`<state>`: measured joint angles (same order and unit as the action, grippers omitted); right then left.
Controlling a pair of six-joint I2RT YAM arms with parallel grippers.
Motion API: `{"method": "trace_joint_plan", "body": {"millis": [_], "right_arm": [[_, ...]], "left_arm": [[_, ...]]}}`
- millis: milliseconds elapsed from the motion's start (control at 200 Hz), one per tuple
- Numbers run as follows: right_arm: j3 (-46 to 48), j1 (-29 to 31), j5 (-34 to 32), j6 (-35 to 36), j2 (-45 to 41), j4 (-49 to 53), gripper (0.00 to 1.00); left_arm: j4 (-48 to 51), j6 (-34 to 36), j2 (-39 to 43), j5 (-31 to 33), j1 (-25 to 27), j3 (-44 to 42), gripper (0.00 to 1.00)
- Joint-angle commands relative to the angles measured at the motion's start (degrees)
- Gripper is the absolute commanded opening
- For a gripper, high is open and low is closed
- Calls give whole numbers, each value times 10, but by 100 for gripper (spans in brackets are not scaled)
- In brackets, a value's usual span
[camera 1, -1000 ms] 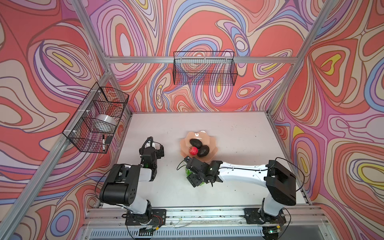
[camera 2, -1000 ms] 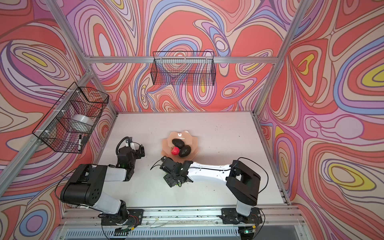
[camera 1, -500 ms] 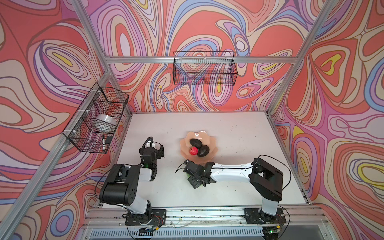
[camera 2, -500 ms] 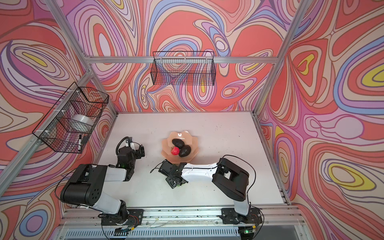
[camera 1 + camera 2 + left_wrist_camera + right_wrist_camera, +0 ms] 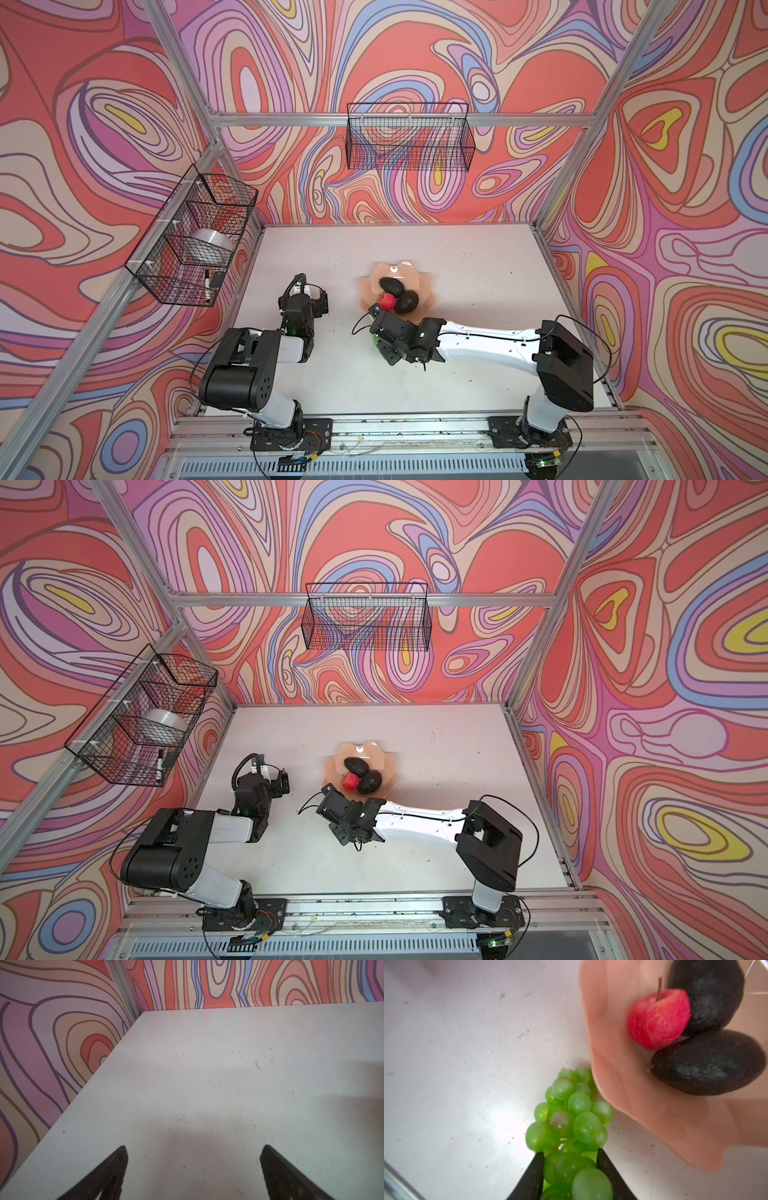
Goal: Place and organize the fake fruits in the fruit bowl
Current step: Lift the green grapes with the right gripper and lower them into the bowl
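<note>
The peach-pink fruit bowl [image 5: 405, 270] [image 5: 365, 749] [image 5: 643, 1105] sits mid-table. It holds a red apple [image 5: 388, 301] [image 5: 350, 781] [image 5: 658, 1019] and two dark avocados [image 5: 392, 285] [image 5: 406, 302] [image 5: 708, 995] [image 5: 708, 1064]. My right gripper [image 5: 570, 1152] [image 5: 384, 347] is just in front of the bowl, shut on the stem end of the green grapes [image 5: 571, 1118] [image 5: 375, 340]. The bunch hangs beside the bowl's rim, low over the table. My left gripper [image 5: 195, 1150] [image 5: 321, 302] is open and empty over bare table, left of the bowl.
A black wire basket [image 5: 409, 137] hangs on the back wall. Another wire basket [image 5: 195, 237] on the left wall holds a tape roll and a marker. Patterned walls and aluminium posts close in the table on three sides.
My right gripper's jaws have closed on the grapes. Its elbow swung in toward the middle and back out. The left arm has not moved.
</note>
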<state>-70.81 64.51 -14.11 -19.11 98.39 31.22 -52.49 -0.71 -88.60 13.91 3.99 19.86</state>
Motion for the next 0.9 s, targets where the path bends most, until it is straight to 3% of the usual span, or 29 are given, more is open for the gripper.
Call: {"method": "trace_joint_plan", "body": {"millis": [0,190,431,896], "right_arm": [[-28,4,4,5,-22,10,40],[-61,4,1,4,-44,22,38],[-171,-1,-26,41,-33,52,39],[-217,-106,40,102,22,-26,39]], "left_arm": [[-8,-5,-1,0,-4,9,100],[-9,-4,-1,0,-4,9,100],[-8,-4,-1,1,-4,9,100],[-8,-5,-1,1,-4,9,100]]}}
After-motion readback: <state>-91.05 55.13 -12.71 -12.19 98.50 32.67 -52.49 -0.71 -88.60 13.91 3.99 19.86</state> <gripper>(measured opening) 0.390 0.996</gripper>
